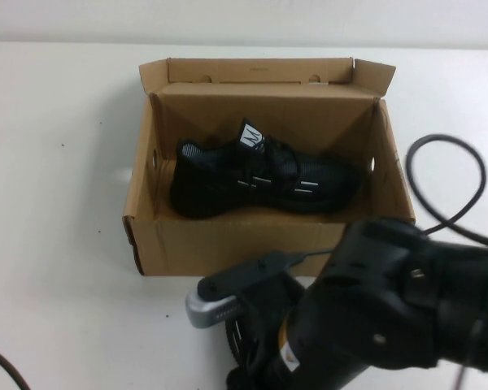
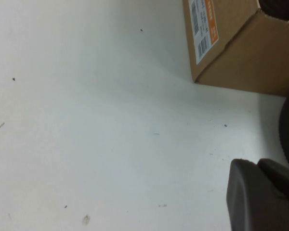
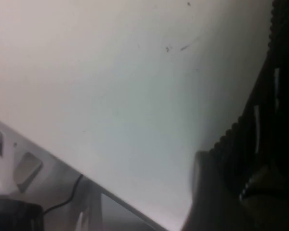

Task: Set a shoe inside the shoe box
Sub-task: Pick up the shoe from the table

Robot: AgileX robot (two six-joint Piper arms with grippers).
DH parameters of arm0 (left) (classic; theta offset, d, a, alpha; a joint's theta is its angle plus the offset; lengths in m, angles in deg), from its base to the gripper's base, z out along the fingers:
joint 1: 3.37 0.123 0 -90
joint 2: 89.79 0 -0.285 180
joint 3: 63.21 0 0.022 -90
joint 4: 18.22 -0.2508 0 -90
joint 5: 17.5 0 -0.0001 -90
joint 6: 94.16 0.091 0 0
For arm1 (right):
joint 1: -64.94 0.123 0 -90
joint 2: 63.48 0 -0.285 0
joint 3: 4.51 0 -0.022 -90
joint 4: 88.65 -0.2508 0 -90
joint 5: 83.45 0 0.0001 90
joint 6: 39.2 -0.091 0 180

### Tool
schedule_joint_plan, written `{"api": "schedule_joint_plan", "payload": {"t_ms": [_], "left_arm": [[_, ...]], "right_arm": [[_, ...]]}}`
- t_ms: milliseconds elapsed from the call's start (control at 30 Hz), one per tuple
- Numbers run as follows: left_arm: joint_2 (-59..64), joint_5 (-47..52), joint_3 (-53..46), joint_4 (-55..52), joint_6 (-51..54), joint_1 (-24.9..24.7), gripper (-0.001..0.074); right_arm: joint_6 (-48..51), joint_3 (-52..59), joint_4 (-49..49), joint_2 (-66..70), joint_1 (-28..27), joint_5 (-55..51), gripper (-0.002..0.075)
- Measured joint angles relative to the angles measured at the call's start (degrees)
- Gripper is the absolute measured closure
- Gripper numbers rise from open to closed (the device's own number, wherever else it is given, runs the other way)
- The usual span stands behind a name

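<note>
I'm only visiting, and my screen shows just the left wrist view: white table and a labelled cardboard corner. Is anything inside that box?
Observer: Yes. The shoe box stands open with a black shoe lying inside, toe toward the robot's right.
Operator: Where's the other arm?
Observer: Its right hand is down in front of the box, at a second shoe on the table.
Operator: And the hand on my screen?
Observer: That left hand, shut and empty near the box's labelled end, is outside the raised camera's picture.
</note>
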Motion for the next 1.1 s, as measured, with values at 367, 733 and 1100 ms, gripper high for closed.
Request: {"api": "schedule_joint_plan", "payload": {"t_ms": [367, 733, 1100], "left_arm": [[0.00, 0.00, 0.00, 0.09, 0.00, 0.00, 0.0737], [0.00, 0.35, 0.00, 0.09, 0.00, 0.00, 0.0738], [0.00, 0.46, 0.00, 0.09, 0.00, 0.00, 0.0737]], "right_arm": [[-2.51, 0.24, 0.00, -6.16, 0.11, -0.20, 0.0418], [-5.36, 8.43, 0.00, -6.25, 0.19, 7.04, 0.0418], [-5.95, 9.46, -0.04, -5.21, 0.19, 11.00, 0.0418]]}}
